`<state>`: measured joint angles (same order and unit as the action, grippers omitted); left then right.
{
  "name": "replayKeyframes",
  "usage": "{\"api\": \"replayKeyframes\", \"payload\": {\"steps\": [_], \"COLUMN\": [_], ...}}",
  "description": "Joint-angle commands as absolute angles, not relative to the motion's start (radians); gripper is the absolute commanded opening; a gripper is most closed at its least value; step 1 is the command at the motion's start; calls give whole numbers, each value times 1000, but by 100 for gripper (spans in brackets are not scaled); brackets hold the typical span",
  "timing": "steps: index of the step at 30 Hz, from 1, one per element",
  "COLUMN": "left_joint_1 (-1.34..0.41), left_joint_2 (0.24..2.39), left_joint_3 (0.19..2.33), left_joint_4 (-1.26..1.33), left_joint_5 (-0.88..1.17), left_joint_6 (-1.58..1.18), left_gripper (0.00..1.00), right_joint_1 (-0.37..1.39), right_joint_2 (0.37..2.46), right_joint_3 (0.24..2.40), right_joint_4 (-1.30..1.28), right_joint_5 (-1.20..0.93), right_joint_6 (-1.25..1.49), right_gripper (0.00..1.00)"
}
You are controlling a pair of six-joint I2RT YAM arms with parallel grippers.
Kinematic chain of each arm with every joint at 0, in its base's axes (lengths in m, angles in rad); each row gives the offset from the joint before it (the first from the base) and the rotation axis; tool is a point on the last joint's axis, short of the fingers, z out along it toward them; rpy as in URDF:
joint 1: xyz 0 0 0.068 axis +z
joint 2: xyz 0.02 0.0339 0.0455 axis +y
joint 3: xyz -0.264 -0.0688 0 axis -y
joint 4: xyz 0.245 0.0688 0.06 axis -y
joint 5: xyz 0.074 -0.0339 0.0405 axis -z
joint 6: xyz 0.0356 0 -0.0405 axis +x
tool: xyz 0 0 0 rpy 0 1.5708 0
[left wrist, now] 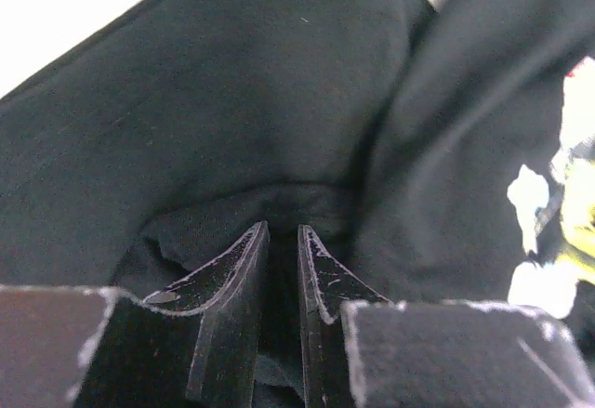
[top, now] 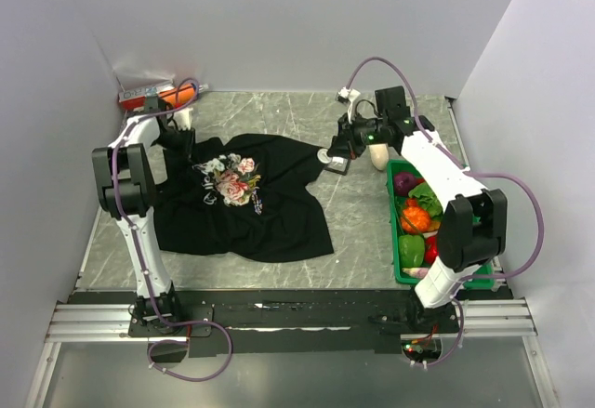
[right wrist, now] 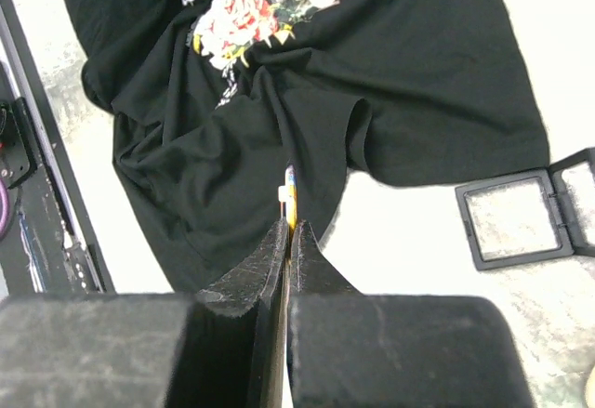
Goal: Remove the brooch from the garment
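Jaws on the right gripper (right wrist: 287, 230) are being pressed shut on the brooch (right wrist: 289, 192); the left gripper's (left wrist: 282, 231) are part shut on the black garment. Firm pinching is being advised toward the box (right wrist: 509, 217) at 3 o'clock.

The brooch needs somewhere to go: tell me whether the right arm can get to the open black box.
Probably yes: the open black box lies uncovered close beside the right fingers, clear of the garment, with nothing between them.
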<state>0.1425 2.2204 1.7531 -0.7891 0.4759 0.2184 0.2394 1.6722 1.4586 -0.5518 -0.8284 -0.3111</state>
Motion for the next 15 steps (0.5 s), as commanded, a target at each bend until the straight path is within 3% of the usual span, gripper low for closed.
{"api": "replayKeyframes", "payload": {"steps": [1,6,15], "left_joint_1": [143,172,218], "left_joint_2": [2296,2356,2355], "left_joint_3": [1868,1943,1999], "left_joint_4": [-746,-681,-479], "left_joint_5": [240,4,-140], "left_joint_6": [239,351,578], "left_gripper": [25,25,27], "right_joint_1": [235,233,235], "right_joint_2": [1594,1565,1595], "right_joint_3": [1428,1396,1394], "right_joint_4": [-537,-543,-537], "right_joint_5": [-816,-796,-611], "right_joint_6": [-324,-348,-457], "right_gripper": [0,0,0]}}
